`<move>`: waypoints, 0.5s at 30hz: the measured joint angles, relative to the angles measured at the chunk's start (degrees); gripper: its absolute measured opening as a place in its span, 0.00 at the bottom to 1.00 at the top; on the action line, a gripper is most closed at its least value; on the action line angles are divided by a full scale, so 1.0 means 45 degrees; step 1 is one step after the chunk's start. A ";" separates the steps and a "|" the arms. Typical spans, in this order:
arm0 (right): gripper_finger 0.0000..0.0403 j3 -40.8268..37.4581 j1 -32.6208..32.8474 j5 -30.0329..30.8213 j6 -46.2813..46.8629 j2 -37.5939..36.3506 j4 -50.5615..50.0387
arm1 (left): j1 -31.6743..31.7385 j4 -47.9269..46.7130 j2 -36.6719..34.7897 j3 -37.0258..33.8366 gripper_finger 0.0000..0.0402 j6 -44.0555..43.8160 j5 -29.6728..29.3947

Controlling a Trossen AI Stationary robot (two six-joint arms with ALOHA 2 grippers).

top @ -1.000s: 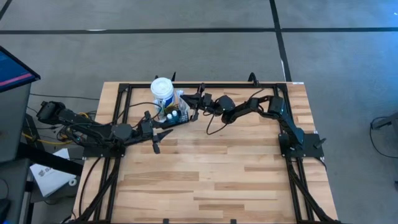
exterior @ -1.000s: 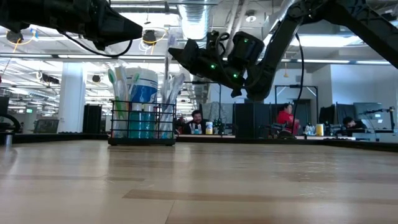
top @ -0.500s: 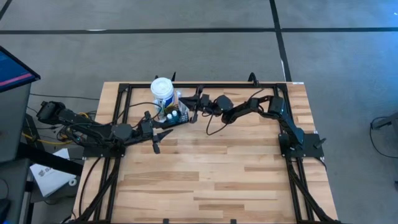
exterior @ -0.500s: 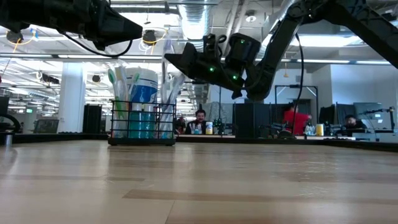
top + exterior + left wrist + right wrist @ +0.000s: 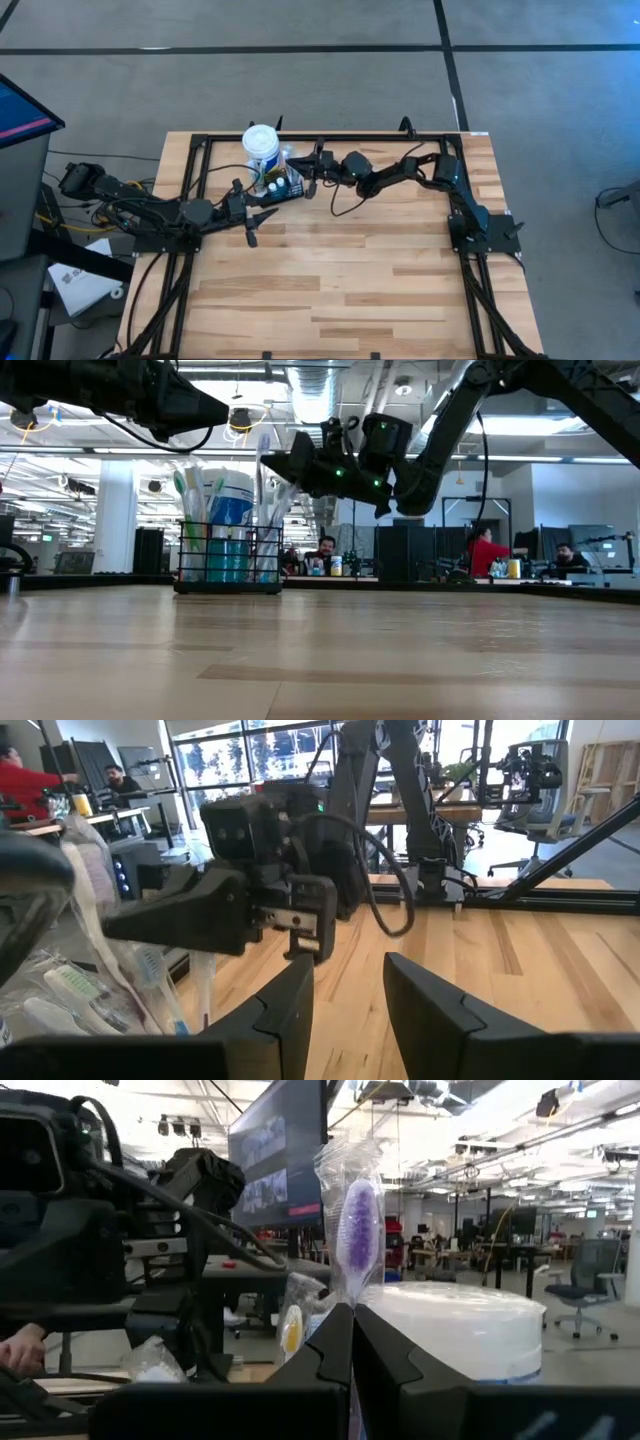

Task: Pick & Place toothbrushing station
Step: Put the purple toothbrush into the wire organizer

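Right gripper (image 5: 351, 1315) clenched on wrapped toothbrush (image 5: 357, 1230), held above black caddy (image 5: 278, 186) at table's 11 o'clock, beside white tub (image 5: 261, 143). Brush best kept upright, lowered slowly into slot. Left gripper (image 5: 252, 228) spread, empty, nearby.

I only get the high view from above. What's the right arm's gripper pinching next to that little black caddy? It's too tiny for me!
Observer: The right gripper is shut on a plastic-wrapped toothbrush with purple bristles, held upright.
Operator: Is the caddy lifted up?
Observer: No. The low view shows the black wire caddy standing flat on the wooden table.
Operator: What about the left gripper?
Observer: Its wrist view shows the left gripper open, with nothing between its fingers.
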 joint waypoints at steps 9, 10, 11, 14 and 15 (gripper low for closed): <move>0.00 0.0000 0.0101 -0.0001 -0.0912 -0.1771 -0.3936 | 0.0000 -0.0015 0.0000 0.0000 0.29 0.0000 0.0000; 0.00 0.0000 0.0112 -0.0001 -0.0936 -0.1917 -0.4217 | 0.0000 -0.0015 0.0000 0.0000 0.29 0.0000 0.0000; 0.00 0.0000 0.0112 -0.0009 -0.0963 -0.2042 -0.4507 | 0.0000 -0.0015 0.0000 0.0000 0.29 0.0000 0.0000; 0.00 0.0000 0.0159 -0.0006 -0.1089 -0.2379 -0.5270 | 0.0000 -0.0015 0.0000 0.0000 0.29 0.0000 0.0000; 0.00 0.0000 0.0160 -0.0007 -0.1107 -0.2522 -0.5628 | 0.0000 -0.0015 0.0000 0.0000 0.29 0.0000 0.0000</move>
